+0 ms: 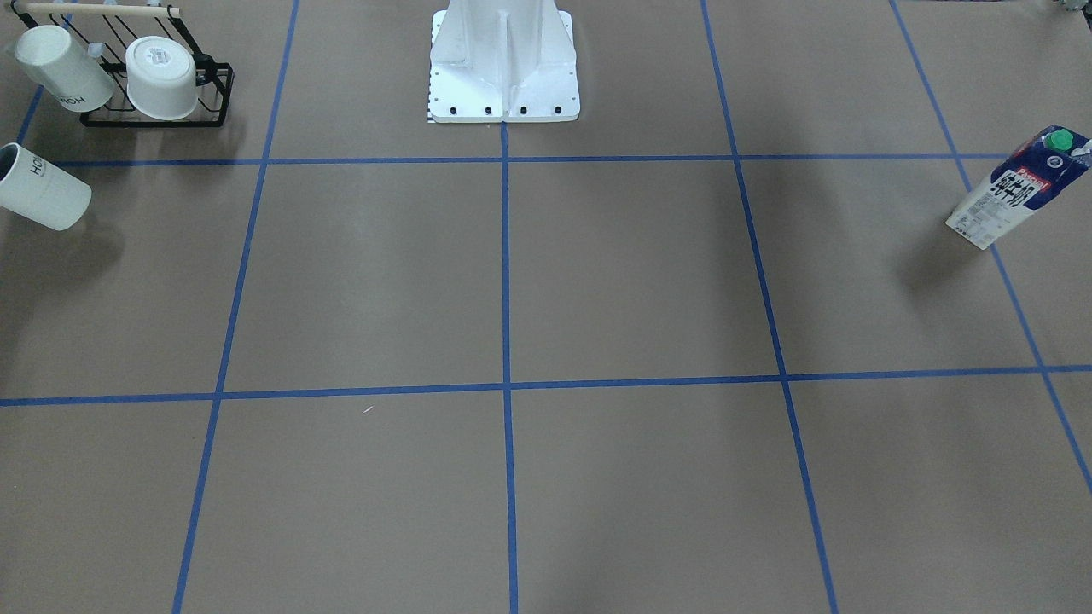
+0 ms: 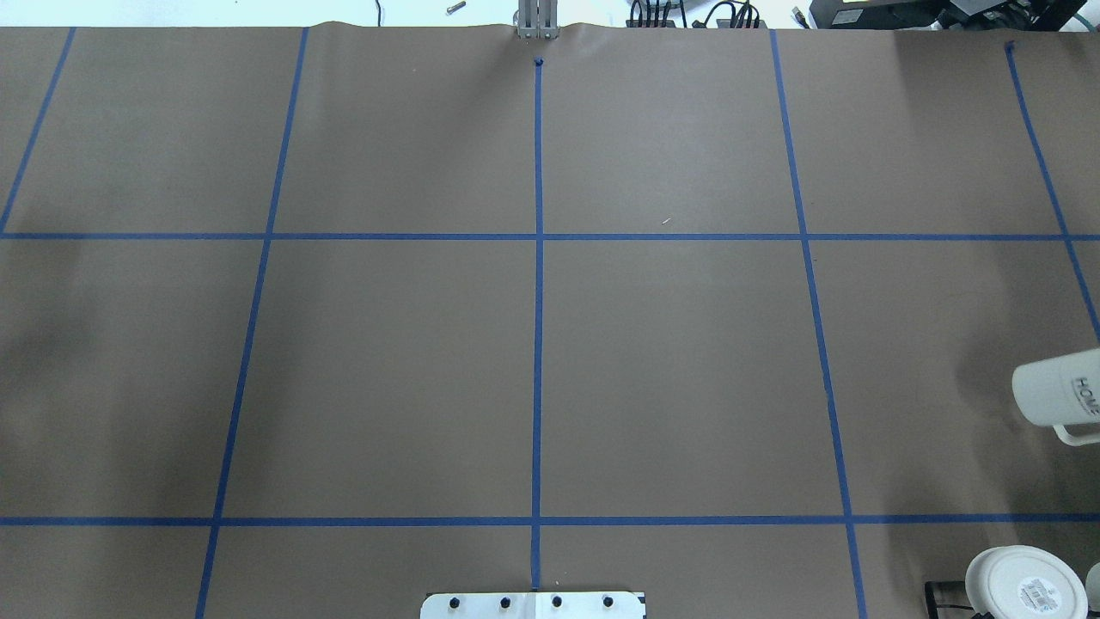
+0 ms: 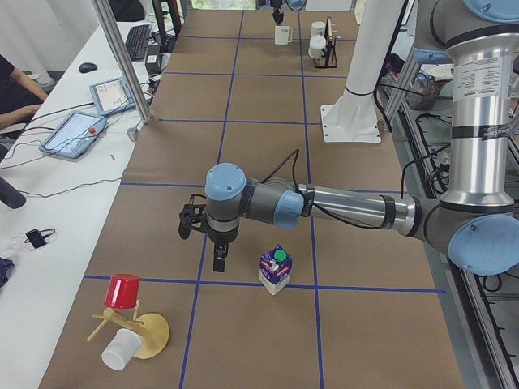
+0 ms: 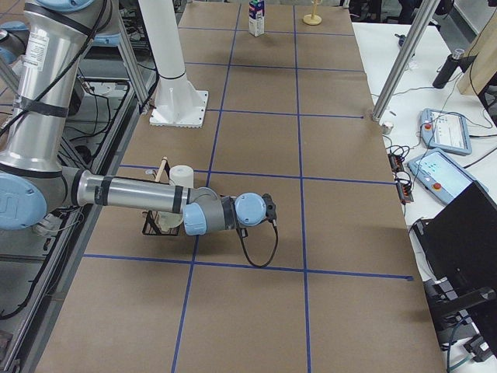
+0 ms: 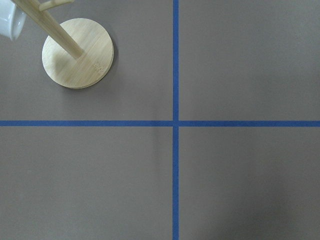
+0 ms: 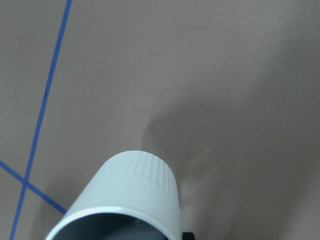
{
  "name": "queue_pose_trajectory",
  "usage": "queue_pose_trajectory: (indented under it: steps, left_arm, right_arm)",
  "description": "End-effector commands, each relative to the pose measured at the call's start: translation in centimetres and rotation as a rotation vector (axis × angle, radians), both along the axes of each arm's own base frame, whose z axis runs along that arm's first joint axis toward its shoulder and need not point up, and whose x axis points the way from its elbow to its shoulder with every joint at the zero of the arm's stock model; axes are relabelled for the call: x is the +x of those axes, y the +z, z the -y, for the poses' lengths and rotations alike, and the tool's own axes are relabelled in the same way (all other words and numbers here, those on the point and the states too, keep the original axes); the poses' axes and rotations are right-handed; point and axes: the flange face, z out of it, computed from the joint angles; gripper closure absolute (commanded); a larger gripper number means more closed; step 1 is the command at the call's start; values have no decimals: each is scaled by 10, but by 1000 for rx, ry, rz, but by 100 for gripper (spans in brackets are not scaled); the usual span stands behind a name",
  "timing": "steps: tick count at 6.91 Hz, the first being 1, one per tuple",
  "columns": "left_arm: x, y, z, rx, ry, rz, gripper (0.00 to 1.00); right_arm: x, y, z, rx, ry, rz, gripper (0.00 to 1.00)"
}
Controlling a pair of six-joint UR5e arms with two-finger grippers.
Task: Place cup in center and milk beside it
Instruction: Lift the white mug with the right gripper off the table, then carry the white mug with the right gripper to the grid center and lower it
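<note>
The cup [image 2: 1050,394], a white mug with a small handle and black "HOME" lettering, is held up over the table's right side; it also shows in the front view [image 1: 38,189]. The right wrist view looks down on it [image 6: 135,195], and its inside is dark grey. My right gripper [image 4: 269,208] is shut on it. The milk [image 1: 1019,188], a blue and white carton with a green cap, stands on the left side [image 3: 276,270]. My left gripper [image 3: 214,253] hangs beside it, apart; it is open.
A black wire rack [image 1: 213,85] by the robot's right holds a lettered mug [image 1: 64,68] and a wider cup [image 1: 162,78]. A wooden cup stand [image 3: 138,328] with a red cup [image 3: 123,290] and a white cup is at the left end. The white pedestal [image 1: 503,77] stands mid-back.
</note>
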Motion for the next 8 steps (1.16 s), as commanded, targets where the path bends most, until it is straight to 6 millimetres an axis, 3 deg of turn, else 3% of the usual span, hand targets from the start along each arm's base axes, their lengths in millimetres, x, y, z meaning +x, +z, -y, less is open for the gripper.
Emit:
queue_pose_trajectory:
  steps: [1, 2, 3, 4, 5, 7, 8]
  left_arm:
    - [0, 1, 0, -2, 1, -1, 2]
    - [0, 1, 1, -2, 1, -1, 2]
    - [0, 0, 1, -2, 0, -1, 2]
    - [2, 2, 0, -7, 3, -16, 2]
    - [2, 0, 1, -4, 5, -25, 2]
    - [2, 1, 1, -9, 5, -25, 2]
    - [2, 7, 3, -18, 6, -24, 2]
  right_arm:
    - [-5, -93, 99, -65, 114, -7, 100]
    - [-32, -159, 153, -79, 115, -55, 100]
    - [-85, -245, 199, -105, 121, -156, 100]
    - [-147, -306, 220, -129, 122, -228, 100]
    - [-188, -365, 253, -193, 165, -235, 100]
    - [-338, -413, 248, -240, 194, -339, 100]
    - [-390, -414, 242, -275, 213, -307, 100]
